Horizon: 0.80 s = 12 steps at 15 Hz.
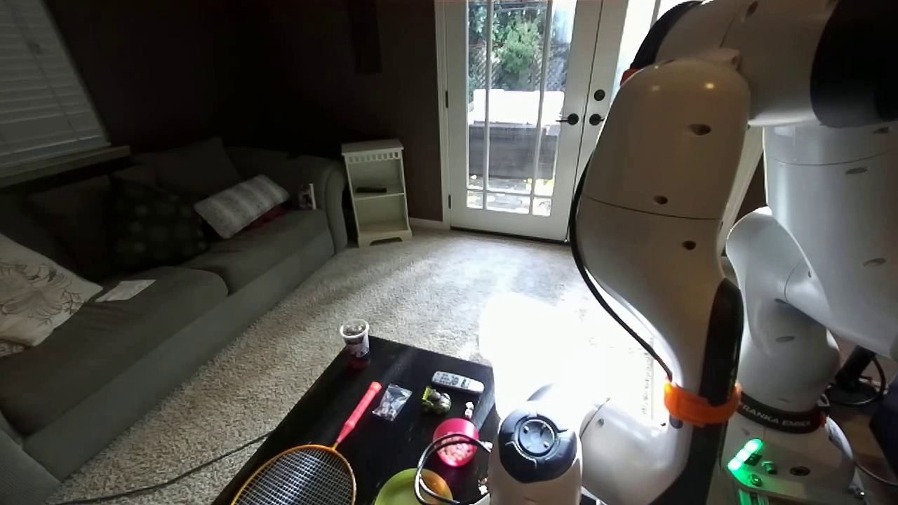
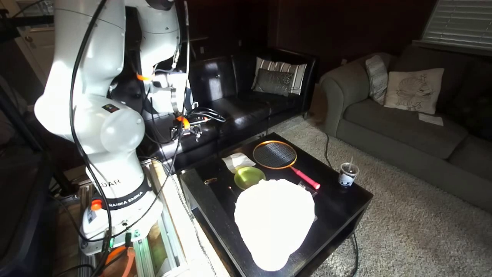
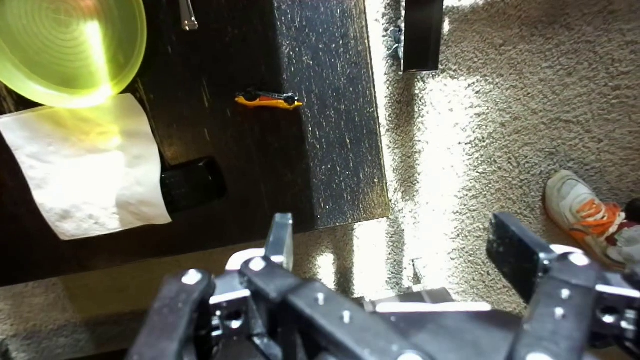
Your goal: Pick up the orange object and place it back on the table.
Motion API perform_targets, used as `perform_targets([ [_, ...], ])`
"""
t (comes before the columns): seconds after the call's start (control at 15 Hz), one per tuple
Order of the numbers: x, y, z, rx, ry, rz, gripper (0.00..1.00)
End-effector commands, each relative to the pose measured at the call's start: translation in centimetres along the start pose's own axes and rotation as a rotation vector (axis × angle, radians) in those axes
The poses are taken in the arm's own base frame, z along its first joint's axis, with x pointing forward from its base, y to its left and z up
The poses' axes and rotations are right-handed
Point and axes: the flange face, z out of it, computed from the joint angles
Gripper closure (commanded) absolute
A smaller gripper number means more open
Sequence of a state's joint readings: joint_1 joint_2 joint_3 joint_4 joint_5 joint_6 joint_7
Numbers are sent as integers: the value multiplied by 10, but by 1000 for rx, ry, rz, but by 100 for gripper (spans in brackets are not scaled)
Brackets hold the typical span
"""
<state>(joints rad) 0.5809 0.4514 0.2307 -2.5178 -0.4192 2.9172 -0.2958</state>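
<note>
The orange object is a small orange toy car point(image 3: 268, 102), lying on its side on the black table point(image 3: 345, 165). In an exterior view the car point(image 2: 210, 181) is a tiny spot near the table's robot-side edge point(image 2: 215, 227). My gripper point(image 3: 392, 235) is open and empty. In the wrist view its fingers lie below and right of the car, across the table corner and the carpet. In an exterior view the gripper point(image 2: 191, 132) hangs above table height, before the black sofa, apart from the car. The table point(image 1: 309, 414) shows in another exterior view, where the fingers and car are not visible.
A green bowl point(image 3: 70, 50), white paper point(image 3: 90, 170) and a black object point(image 3: 192, 185) lie near the car. The table also holds a racket point(image 2: 275, 154), cup point(image 2: 348, 174), remote point(image 1: 457, 382), plastic bag point(image 1: 392, 402) and pink bowl point(image 1: 456, 443). Glare whites out part of the table.
</note>
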Motion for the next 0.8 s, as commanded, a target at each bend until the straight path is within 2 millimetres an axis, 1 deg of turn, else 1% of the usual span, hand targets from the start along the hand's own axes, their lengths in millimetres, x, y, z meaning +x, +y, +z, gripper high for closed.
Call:
perform_targets([
  [0.0, 2, -1, 7, 22, 21, 15, 0],
  [0.2, 15, -14, 45, 84, 49, -32, 0],
  [0.47, 32, -28, 106, 153, 91, -60, 0],
  [0.53, 37, -28, 120, 163, 102, -59, 0],
  [0.6, 39, -29, 139, 176, 101, -44, 0],
  [0.73, 47, -25, 163, 192, 121, -22, 0],
])
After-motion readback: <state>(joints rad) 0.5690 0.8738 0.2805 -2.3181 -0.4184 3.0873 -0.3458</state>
